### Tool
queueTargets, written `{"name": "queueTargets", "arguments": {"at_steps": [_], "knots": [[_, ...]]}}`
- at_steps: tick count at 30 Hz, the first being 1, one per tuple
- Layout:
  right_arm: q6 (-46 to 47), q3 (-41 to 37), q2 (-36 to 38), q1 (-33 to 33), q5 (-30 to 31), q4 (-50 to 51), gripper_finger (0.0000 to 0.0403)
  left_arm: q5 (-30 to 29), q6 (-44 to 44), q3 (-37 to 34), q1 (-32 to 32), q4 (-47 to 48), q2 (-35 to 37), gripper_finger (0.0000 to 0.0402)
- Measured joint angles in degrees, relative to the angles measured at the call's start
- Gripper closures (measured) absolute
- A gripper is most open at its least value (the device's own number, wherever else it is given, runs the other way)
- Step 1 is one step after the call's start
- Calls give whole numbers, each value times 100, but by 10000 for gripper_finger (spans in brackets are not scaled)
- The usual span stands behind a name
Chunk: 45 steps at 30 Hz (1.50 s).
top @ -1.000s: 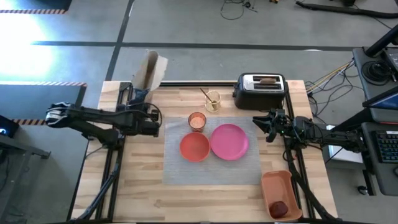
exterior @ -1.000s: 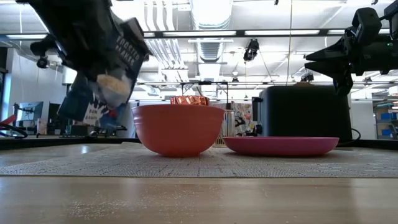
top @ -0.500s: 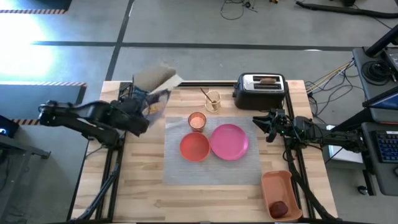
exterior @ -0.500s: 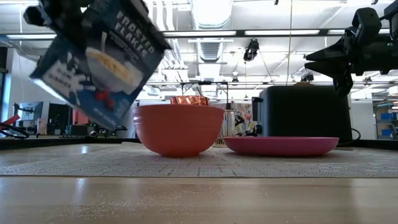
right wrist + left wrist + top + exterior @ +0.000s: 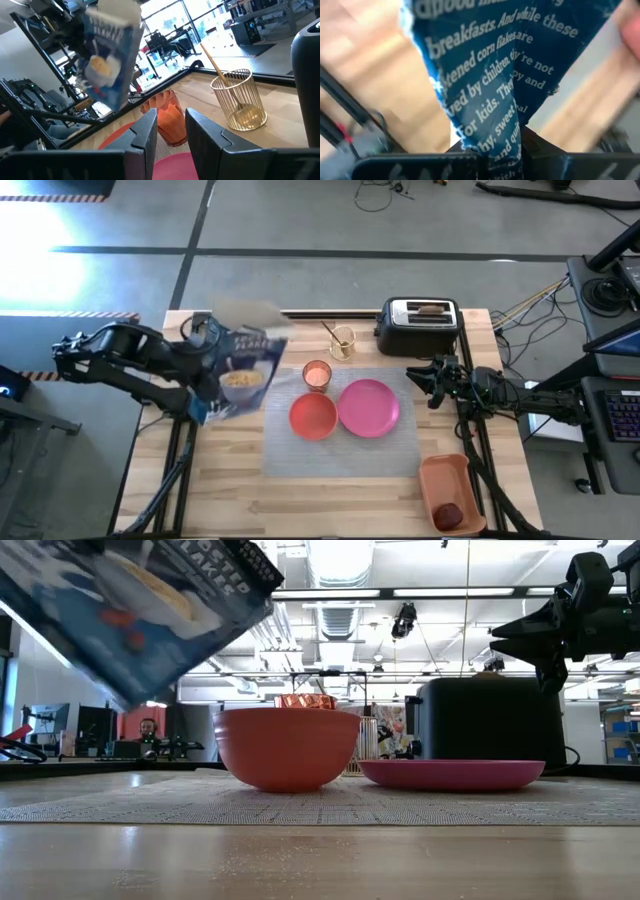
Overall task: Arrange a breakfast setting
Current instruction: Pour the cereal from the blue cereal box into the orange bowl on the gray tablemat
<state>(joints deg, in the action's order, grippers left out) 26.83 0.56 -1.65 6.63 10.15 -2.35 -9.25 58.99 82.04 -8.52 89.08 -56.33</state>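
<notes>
My left gripper (image 5: 207,365) is shut on a blue cereal box (image 5: 238,372), held tilted in the air over the table's left side, beside the grey mat. The orange-red bowl (image 5: 313,417), the pink plate (image 5: 369,407) and the orange cup (image 5: 317,375) stand on the mat. The gold spoon (image 5: 332,333) leans in a gold wire holder. The toast (image 5: 430,308) sticks out of the toaster's slot. The dark red fruit (image 5: 450,514) lies in the orange tray. My right gripper (image 5: 418,380) waits open above the table's right side. My left gripper pinches a printed blue panel of the cereal box (image 5: 506,142) between its two fingers; which edge of the box this is I cannot tell. The box is lifted clear of the table and tilted, its picture side (image 5: 240,380) facing up.
The black-and-silver toaster (image 5: 418,328) stands at the far right. The orange tray (image 5: 447,480) sits at the near right corner. Bare wood lies along the near edge and on the left, under the box.
My left gripper has risen and swung toward the near edge, turning as it went. The cereal box, which was held in the air near the far left edge with its open top up, has been lifted higher and tipped over until its picture side faces up.
</notes>
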Motion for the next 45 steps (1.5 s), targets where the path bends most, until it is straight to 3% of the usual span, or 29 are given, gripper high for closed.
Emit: {"name": "queueTargets", "arguments": {"at_steps": [5, 20, 31, 45], "knots": [[2, 0, 0, 0, -1, 0, 312, 747, 123, 81, -244, 16, -153, 388], [0, 0, 0, 0, -2, 0, 312, 1673, 753, 81, -1695, -157, -542, 388], [0, 0, 0, 0, -2, 0, 312, 2765, 748, 81, -1652, -440, -1083, 388], [2, 0, 0, 0, -2, 0, 312, 3181, 486, 797, -1144, -260, -1835, 388]]}}
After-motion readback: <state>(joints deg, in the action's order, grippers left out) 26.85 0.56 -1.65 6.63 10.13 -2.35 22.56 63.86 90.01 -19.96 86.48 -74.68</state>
